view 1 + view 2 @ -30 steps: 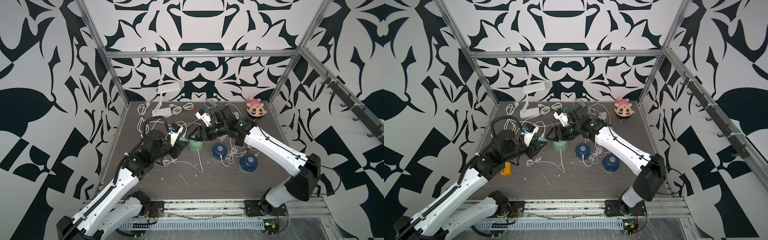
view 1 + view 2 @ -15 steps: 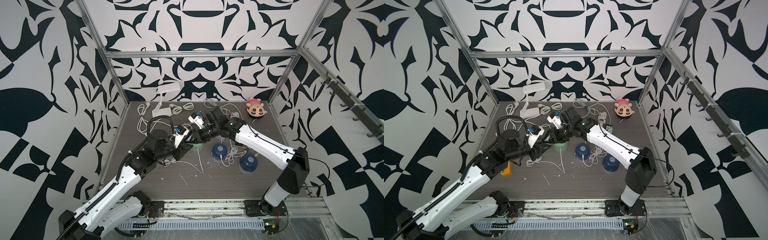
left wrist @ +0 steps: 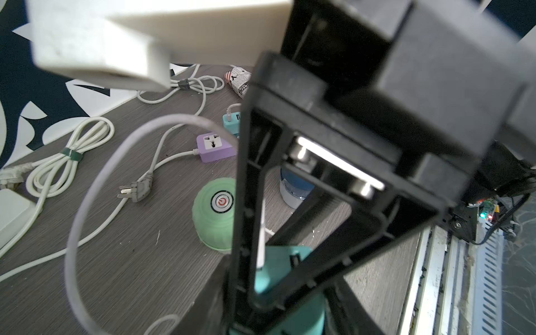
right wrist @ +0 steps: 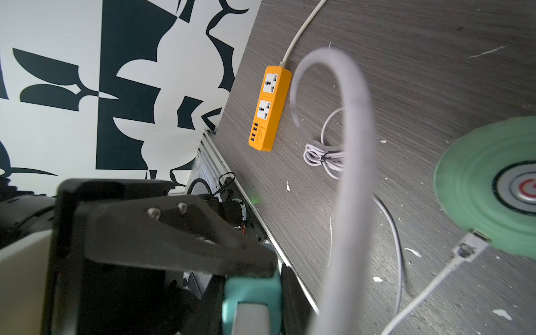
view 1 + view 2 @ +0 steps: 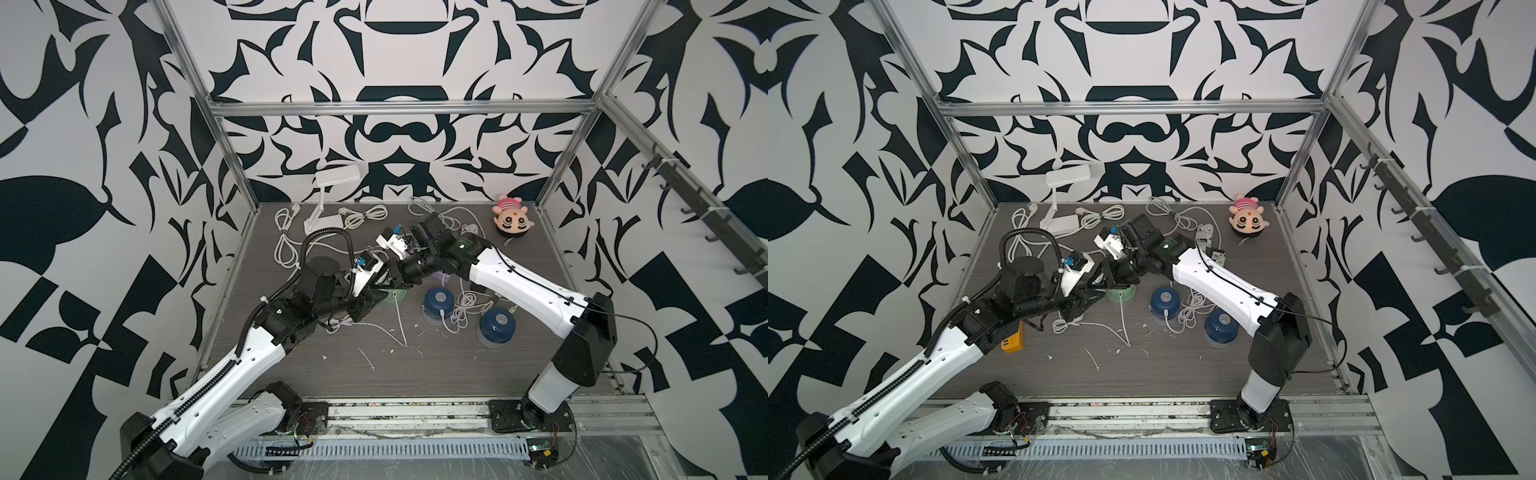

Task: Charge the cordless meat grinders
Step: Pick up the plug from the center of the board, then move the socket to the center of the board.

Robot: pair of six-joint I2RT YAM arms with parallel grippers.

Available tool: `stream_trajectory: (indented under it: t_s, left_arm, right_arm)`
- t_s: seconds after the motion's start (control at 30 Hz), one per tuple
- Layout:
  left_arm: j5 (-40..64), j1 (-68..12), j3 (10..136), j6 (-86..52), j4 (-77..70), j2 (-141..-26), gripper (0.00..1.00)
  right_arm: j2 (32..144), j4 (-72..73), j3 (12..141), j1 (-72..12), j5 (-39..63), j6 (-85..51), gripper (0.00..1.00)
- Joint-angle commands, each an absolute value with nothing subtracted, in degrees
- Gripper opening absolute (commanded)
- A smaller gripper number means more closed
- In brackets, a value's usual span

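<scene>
The left arm [image 5: 253,361] rises from its base on the left and leans in to the middle. Its black wrist [image 5: 320,289] bends down low. The left gripper [image 5: 370,298] points across to the right. Its jaws pinch a teal block [image 3: 278,272].

The right arm [image 5: 523,286] stands up from its base on the right. It bends at a big black elbow [image 5: 590,332] and stretches far over to the left. The right gripper [image 5: 388,283] slants down to the left, right next to the left gripper. Its jaws are open a little.

Robot lab cell: aluminium frame [image 5: 399,109], black-and-white patterned walls [image 5: 519,54].
</scene>
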State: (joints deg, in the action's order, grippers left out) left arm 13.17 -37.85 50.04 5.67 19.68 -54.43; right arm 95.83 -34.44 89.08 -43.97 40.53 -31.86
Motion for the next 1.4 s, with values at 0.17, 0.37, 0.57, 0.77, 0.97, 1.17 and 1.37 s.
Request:
stream_trajectory:
  t_s: [0.17, 0.37, 0.57, 0.77, 0.97, 1.17, 1.37]
  left_arm:
    - [9.7, -37.7, 52.3, 4.2, 19.7, -53.8, 1.00]
    - [8.7, -37.7, 52.6, 3.6, 20.5, -54.0, 0.99]
    - [2.9, -37.7, 52.4, -0.7, 20.4, -54.3, 0.99]
    - [-24.8, -36.3, 51.0, -14.4, 20.7, -55.6, 0.99]
    - [-25.2, -16.0, 49.2, -35.4, 28.9, -59.4, 0.99]
    - [-25.4, -2.8, 40.3, -44.1, 26.9, -60.3, 0.99]
    - [-21.8, 1.9, 35.3, -44.9, 24.0, -66.1, 0.99]
  right_arm:
    - [94.5, -29.8, 89.9, -44.1, 44.3, -31.5, 0.00]
    - [93.3, -29.6, 89.2, -40.8, 35.3, -31.8, 0.00]
    - [93.5, -29.1, 88.5, -37.3, 27.7, -31.4, 0.00]
    - [95.0, -30.0, 88.8, -37.1, 20.4, -30.2, 0.00]
    - [94.6, -28.5, 87.8, -38.9, 19.4, -30.6, 0.00]
    - [94.3, -28.4, 87.0, -41.2, 19.6, -30.1, 0.00]
    - [93.4, -27.0, 85.6, -42.6, 20.5, -30.3, 0.00]
